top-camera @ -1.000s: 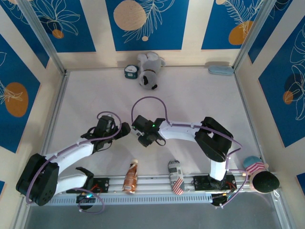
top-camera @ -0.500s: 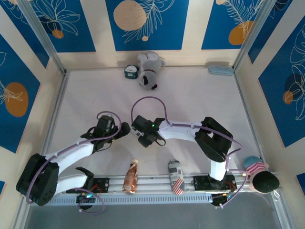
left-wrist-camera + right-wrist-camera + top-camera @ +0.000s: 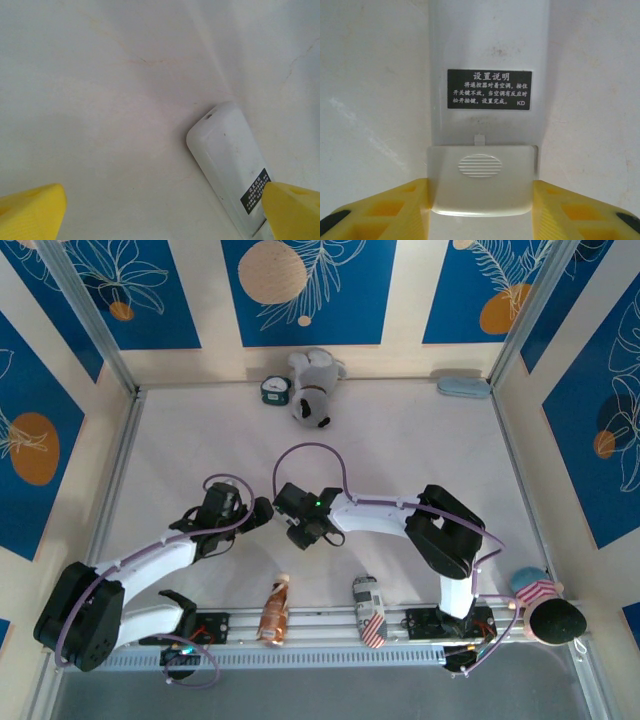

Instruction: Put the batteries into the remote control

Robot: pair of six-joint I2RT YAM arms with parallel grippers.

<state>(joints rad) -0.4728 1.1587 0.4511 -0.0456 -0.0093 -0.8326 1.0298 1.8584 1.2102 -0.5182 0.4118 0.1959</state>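
Yellow right gripper [image 3: 480,200]: closed flush on both sides of the remote control [image 3: 489,45], at its cover end.
Left gripper [image 3: 160,210]: spread wide, holding nothing, one fingertip by the remote control's label.
Remote control: back up, flat on the white table [image 3: 100,100].
Battery cover [image 3: 480,172]: seated shut.
Progress: cannot tell whether batteries are inside; if not, opening and loading remain.

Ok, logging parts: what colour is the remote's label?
The label is black with white text; right wrist view.
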